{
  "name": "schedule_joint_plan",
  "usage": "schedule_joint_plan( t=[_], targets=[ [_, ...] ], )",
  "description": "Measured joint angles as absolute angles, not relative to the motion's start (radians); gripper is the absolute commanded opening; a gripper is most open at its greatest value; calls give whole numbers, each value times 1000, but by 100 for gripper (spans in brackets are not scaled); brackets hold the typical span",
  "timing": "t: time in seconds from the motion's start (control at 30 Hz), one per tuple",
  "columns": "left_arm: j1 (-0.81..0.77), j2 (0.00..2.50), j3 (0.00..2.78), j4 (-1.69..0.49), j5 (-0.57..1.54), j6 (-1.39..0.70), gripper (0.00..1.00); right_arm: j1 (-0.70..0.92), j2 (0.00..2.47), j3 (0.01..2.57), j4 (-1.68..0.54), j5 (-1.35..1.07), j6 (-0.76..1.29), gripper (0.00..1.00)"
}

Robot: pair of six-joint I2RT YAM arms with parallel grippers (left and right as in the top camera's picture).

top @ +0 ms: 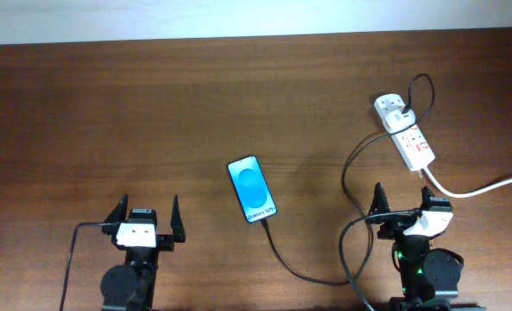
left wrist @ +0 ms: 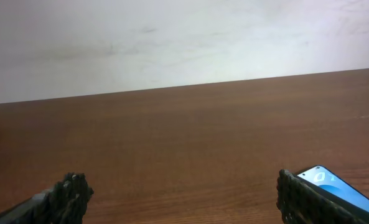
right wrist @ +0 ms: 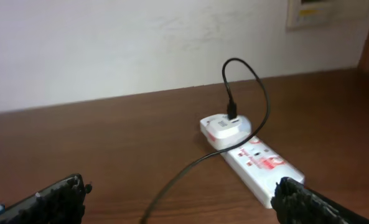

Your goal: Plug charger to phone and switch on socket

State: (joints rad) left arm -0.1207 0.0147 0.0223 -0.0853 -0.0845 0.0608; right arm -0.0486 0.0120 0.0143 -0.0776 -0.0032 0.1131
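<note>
The phone (top: 253, 188) lies face up at the table's middle, blue screen lit; its corner shows in the left wrist view (left wrist: 326, 180). The black charger cable (top: 299, 269) runs from the phone's near end, loops right and up to the white plug adapter (top: 395, 110) seated in the far end of the white socket strip (top: 410, 138). In the right wrist view the adapter (right wrist: 226, 128) sits on the strip (right wrist: 262, 167). My left gripper (top: 143, 218) is open and empty, left of the phone. My right gripper (top: 402, 206) is open and empty, just short of the strip.
A thick white cord (top: 489, 184) runs from the strip's near end to the right table edge. The table's far edge meets a white wall (left wrist: 172, 43). Black robot cables (top: 70, 259) trail by both bases at the front.
</note>
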Motion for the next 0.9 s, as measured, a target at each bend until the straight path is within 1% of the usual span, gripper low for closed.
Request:
schedule_joint_plan(
  t=[0.2, 0.9],
  targets=[
    [-121, 15, 22, -85, -85, 61, 99, -49, 12, 14, -78, -3, 51, 98],
    [-121, 15, 22, -85, -85, 61, 99, -49, 12, 14, -78, -3, 48, 98]
  ],
)
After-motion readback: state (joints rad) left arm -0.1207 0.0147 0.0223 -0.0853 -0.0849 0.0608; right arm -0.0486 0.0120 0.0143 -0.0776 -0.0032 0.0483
